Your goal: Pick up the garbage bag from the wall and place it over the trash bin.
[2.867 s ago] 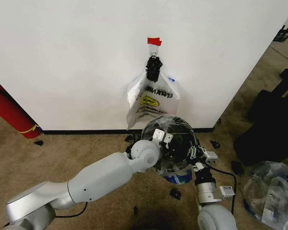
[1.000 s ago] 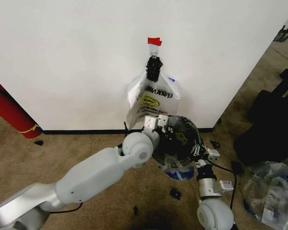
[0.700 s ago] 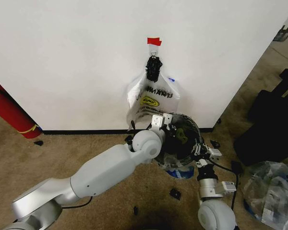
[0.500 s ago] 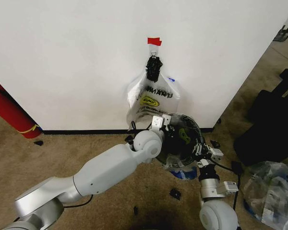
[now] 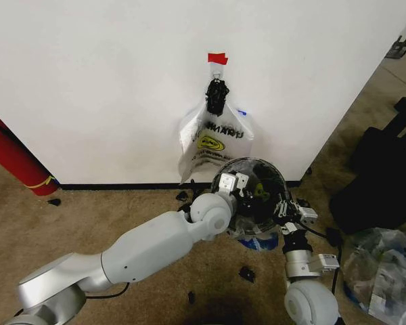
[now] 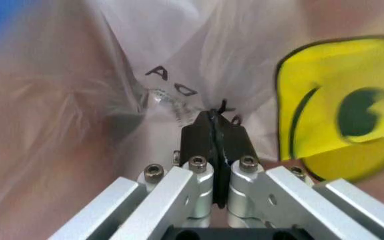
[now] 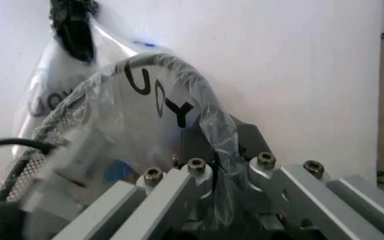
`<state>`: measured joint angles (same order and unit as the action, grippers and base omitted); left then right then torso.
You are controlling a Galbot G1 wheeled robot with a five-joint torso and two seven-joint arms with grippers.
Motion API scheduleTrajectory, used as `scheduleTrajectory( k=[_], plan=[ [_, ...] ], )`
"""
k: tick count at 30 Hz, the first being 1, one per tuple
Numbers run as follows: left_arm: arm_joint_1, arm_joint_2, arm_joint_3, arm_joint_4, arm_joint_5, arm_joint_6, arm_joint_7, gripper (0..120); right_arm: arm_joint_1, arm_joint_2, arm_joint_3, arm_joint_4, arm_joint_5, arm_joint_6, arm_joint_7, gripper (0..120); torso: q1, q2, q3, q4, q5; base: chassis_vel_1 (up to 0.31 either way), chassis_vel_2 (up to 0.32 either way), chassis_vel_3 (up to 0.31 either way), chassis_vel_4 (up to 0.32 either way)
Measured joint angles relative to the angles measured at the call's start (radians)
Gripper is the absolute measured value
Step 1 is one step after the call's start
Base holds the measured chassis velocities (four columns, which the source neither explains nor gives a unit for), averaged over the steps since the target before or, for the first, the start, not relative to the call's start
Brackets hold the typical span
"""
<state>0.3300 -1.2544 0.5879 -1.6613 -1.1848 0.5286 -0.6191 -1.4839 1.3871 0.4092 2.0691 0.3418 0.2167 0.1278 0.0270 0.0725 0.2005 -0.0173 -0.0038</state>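
While plastic veils it: trash bin (image 5: 257, 196) mostly hidden
Left gripper (image 6: 215, 131): shut and empty, pushes garbage bag (image 6: 178, 65) film
Right gripper (image 7: 213, 145): clamps bag film

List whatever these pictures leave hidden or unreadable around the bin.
- Trash bin sides and base: head view, covered by the garbage bag and the left arm.
- Bag lettering: right wrist view, creases leave only a few letters.
- Bin rim: left wrist view, film blocks everything beyond the left gripper, shut and empty.
- Right gripper: right wrist view, film drapes over its shut fingers.
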Motion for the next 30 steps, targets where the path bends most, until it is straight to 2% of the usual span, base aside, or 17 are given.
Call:
scheduleTrajectory(
  k=[18, 27, 30],
  plan=[
    [-0.006, -0.064, 0.022, 0.13, 0.058, -0.02, 0.016, 0, -0.039, 0.012, -0.012, 0.037, -0.014, 0.008, -0.041, 1, 0.0, 0.0, 0.0, 0.0, -0.0001, 0.0, 0.0, 0.0, 0.0],
    [0.0, -0.037, 0.022, 0.078, 0.038, -0.024, 0.014, 0, -0.031, 0.01, -0.009, 0.027, -0.001, 0.007, -0.031, 1, 0.0, 0.0, 0.0, 0.0, 0.0, 0.0, 0.0, 0.0, 0.0],
    [0.005, 0.003, 0.021, 0.008, 0.014, -0.023, 0.011, 0, -0.015, 0.0, -0.003, 0.018, 0.021, -0.003, -0.018, 1, 0.0, 0.0, 0.0, -0.0001, -0.0001, 0.0, 0.0, 0.0, 0.0]
  ],
)
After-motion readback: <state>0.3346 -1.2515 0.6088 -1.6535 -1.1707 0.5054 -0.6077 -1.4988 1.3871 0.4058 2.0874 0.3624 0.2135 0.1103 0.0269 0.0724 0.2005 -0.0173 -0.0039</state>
